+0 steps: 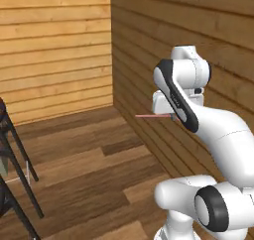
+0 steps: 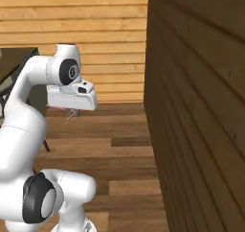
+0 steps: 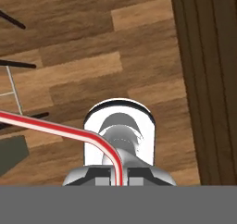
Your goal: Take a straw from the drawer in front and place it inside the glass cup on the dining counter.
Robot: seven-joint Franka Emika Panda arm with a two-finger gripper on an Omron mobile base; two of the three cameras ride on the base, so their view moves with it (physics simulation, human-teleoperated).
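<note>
The gripper [image 3: 119, 172] has its two fingers pressed together on the straw [image 1: 154, 116], and I think this tight pinch is needed because the stick is so thin that it would slip out of any looser hold. In the hand view the straw comes up from between the dark tips at the bottom centre, then runs away to the left edge of the frame; it looks bent there, and it really is bent. In the left base view the straw shows as a short pink line in the middle of the frame, sticking out almost level to the left of the white hand, in free air above the wooden floor [image 1: 94, 159]. The arm is folded and the hand kept high, near the plank wall [image 1: 149, 45] on the right, so I judge that the robot carries the straw raised in order that it touches nothing on the way. Some dark thin legs [image 1: 20, 154] of furniture stand at the left edge of this view. The drawer and the glass cup I cannot find here, so the placing is not yet done
</note>
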